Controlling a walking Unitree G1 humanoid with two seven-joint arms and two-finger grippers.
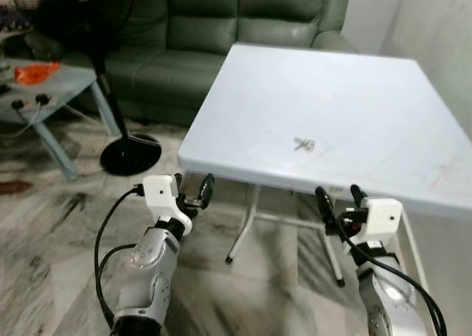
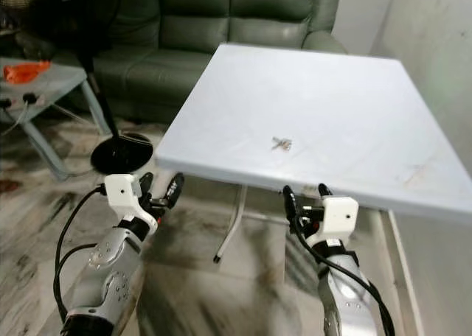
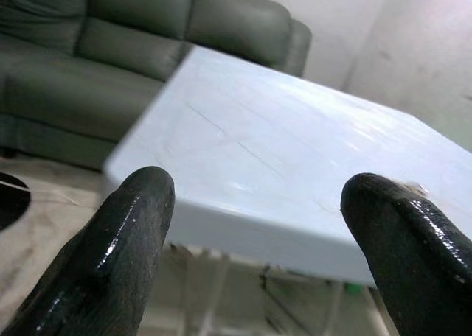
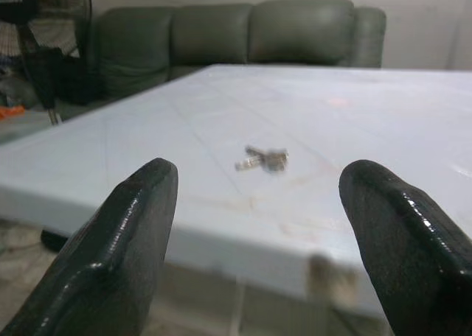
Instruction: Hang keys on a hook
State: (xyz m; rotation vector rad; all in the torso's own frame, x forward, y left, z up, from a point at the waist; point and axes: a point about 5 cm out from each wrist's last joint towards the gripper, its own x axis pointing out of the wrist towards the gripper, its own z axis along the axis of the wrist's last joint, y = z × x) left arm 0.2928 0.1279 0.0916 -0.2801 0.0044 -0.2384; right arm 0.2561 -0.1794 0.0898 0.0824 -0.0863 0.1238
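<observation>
So the keys [image 1: 304, 144] are sitting on the white table [image 1: 383, 78], a small bunch lying flat, not far back from the near edge and a bit toward the robot's left of the table's middle. They're just resting there on their own, nothing touching them. In the right wrist view the bunch [image 4: 262, 159] is looking a little stretched side to side across the line of the fingers, though it's blurry enough that I can't really make out individual keys or a ring.

The thing the next move is hanging on, as far as I can judge: the keys are lying forward of and below the right gripper [image 1: 338, 196], almost dead centre between its two fingers in its own camera. That gripper is hovering just above and in front of the table's near edge, fingers spread wide apart, holding nothing. So it's going to need to reach forward over the edge and come down.

The left gripper [image 1: 192, 190] is hanging near the table's front left corner, also spread wide and empty, and the keys are lying well off to its right side. In its wrist view there's only a tiny glint by the far finger that might be the keys, hard to say. My guess is the right arm is the one doing the pickup.

I'm not making out any hook here. Behind the table there's a green sofa [image 1: 221, 26], and a standing fan [image 1: 110, 71] off to the left.
</observation>
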